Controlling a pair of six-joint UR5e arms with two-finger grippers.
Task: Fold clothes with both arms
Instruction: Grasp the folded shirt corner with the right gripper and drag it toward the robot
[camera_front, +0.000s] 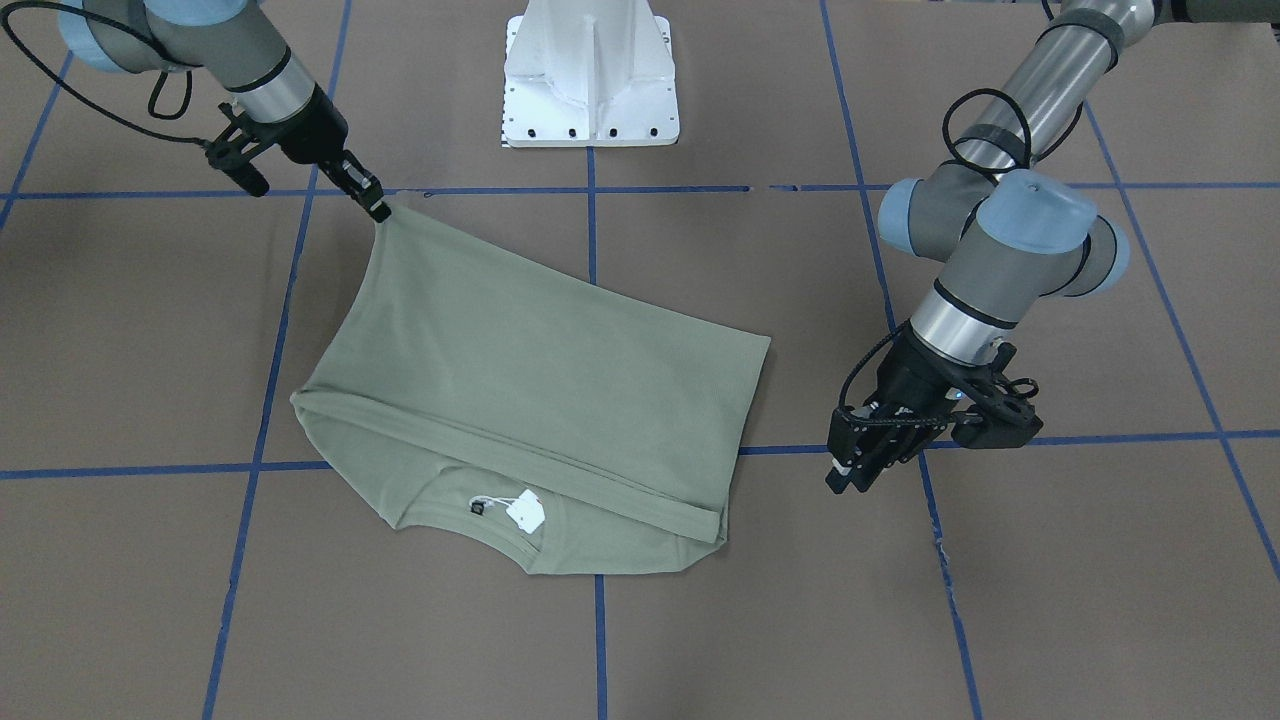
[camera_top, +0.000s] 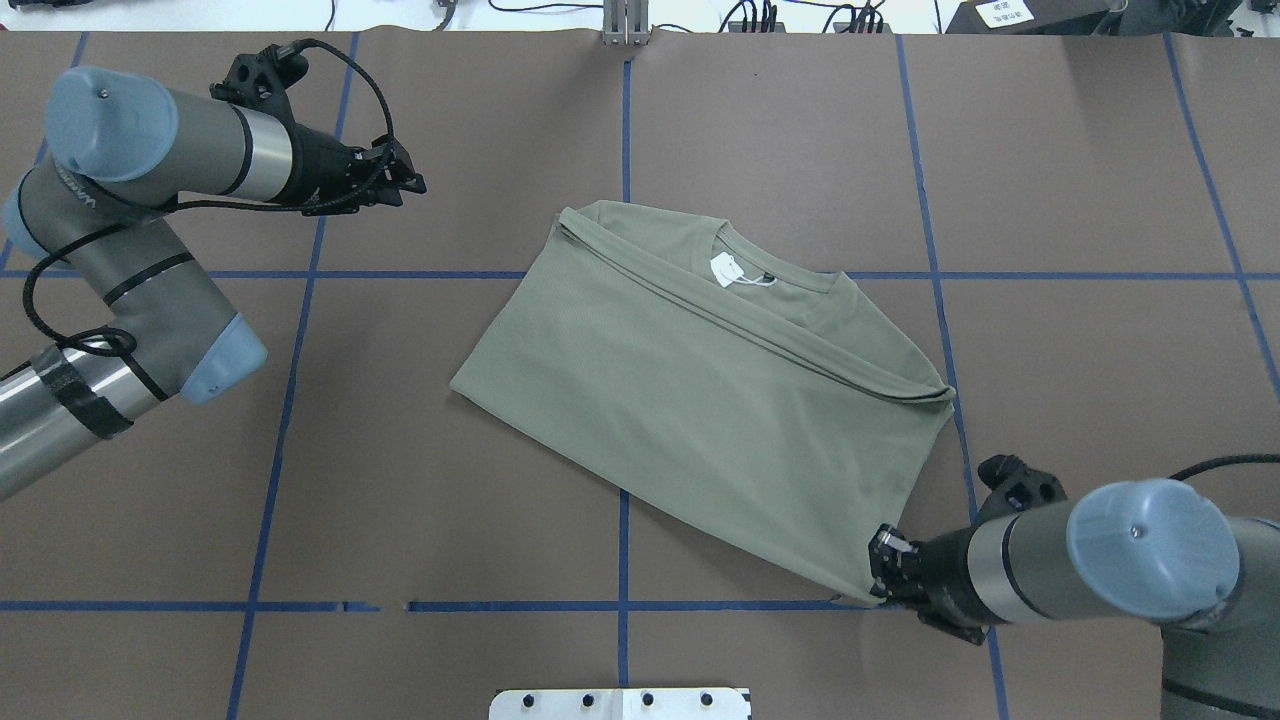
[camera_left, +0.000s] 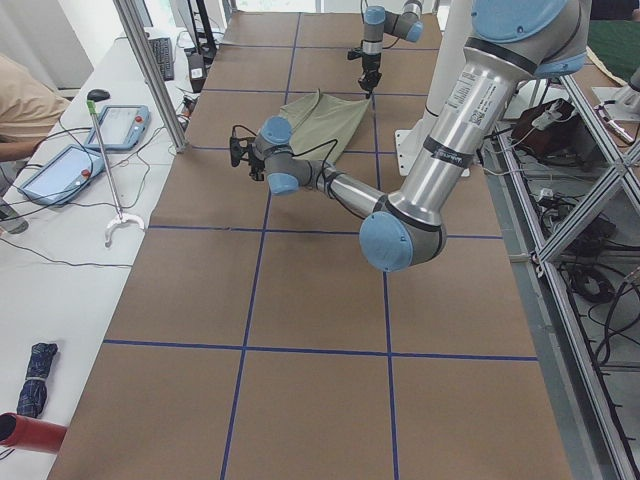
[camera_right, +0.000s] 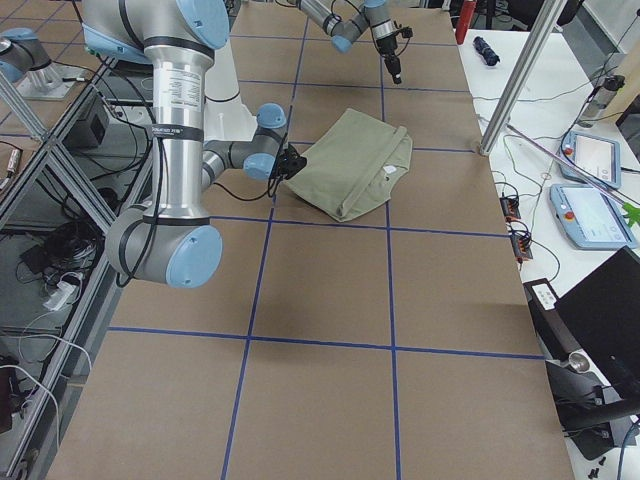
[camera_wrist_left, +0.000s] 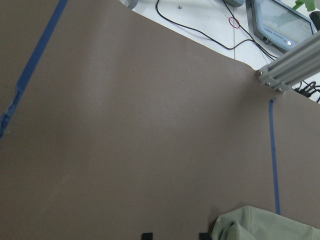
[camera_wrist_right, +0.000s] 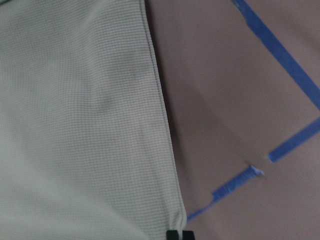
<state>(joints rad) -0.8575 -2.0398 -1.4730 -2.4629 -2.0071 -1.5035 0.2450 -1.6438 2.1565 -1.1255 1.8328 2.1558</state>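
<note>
Seemingly the fold is partway done. The shirt (camera_top: 700, 400) lies mid-frame in the overhead view on the brown worktop (camera_top: 420, 480), askew to the blue tape lines and doubled over itself. A folded edge runs just below the collar, where the white tag (camera_top: 724, 268) shows. No sleeve sticks out, so the sleeves are likely tucked inside.

The right claw (camera_top: 888, 570), at lower right of that view, is pinched narrow on the shirt's corner and draws it out to a taut point. The left claw (camera_top: 408, 182), at upper left, hangs well apart from the shirt. Its wrist view shows the fingertips spread with nothing between them.

What is left, as I judge it: the held corner must be laid down or carried over, the slanted outline squared, and probably one more fold made for a compact packet. The left claw would need a grip on another corner for that.
</note>
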